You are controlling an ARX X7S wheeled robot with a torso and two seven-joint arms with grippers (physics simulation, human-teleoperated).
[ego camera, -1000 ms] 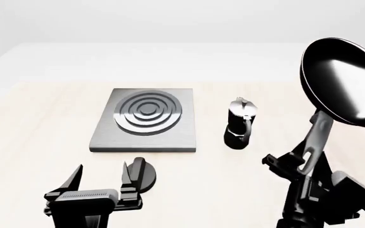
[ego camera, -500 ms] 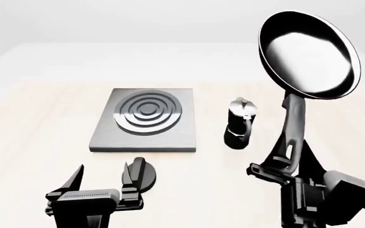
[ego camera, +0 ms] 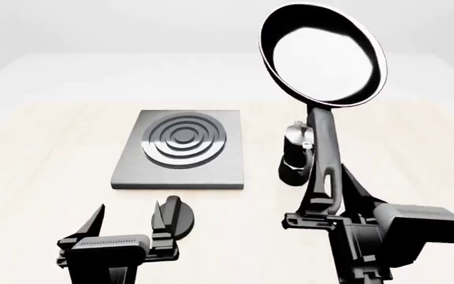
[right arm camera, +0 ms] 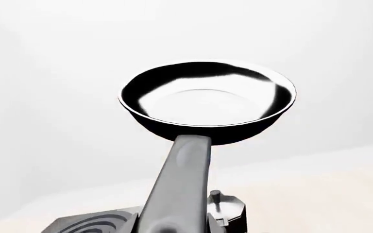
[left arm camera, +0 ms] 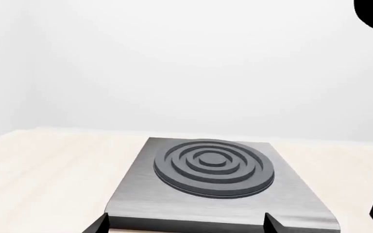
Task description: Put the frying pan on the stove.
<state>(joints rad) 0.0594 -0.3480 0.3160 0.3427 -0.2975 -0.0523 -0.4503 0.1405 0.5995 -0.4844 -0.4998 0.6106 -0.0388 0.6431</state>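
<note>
- Pale, faintly grained wood formed the table (ego camera: 45, 171), backed by plain white walls.
- The stove (ego camera: 181, 155) was a flat square plate of brushed grey metal with a dark burner of raised concentric rings; it lay flat on the table and nothing rested on it.
- The frying pan (ego camera: 323, 56) was round, shallow and glossy black, with a long, smooth black handle. It was held in the air, tilted with its bowl raised, above the moka pot (ego camera: 297, 155) and to the right of the stove.
- The right gripper (ego camera: 327, 220) had its fingers closed on the lower end of the pan handle.
- The left gripper (ego camera: 127, 223) had its fingers spread apart, holding nothing, just beside a small round black knob (ego camera: 181, 218) in front of the stove.
</note>
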